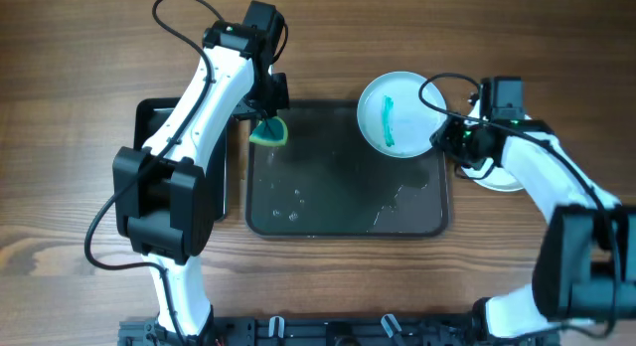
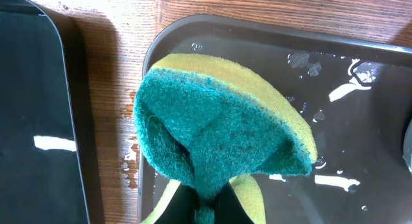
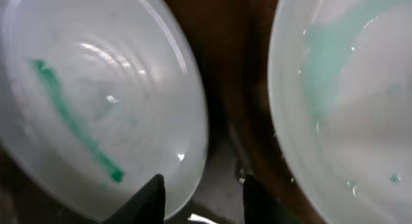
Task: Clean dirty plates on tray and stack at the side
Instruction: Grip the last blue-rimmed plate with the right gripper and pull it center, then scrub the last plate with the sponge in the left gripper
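One green-and-yellow sponge (image 1: 269, 133) was clamped in left jaws over upper-left corner of tray (image 1: 338, 202); right jaws stood apart beside smeared plate (image 1: 400, 97) at its upper right.

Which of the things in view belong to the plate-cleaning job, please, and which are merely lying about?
Job in hand: smeared plate on the dark tray; second plate beside the tray; green sponge pinched in the left gripper; right gripper, open between the plates.
Lying about: smaller black tray; wooden table.

Robotics lab bench: wood-grain table (image 1: 60, 137) with two fixed white arms (image 1: 199, 97)
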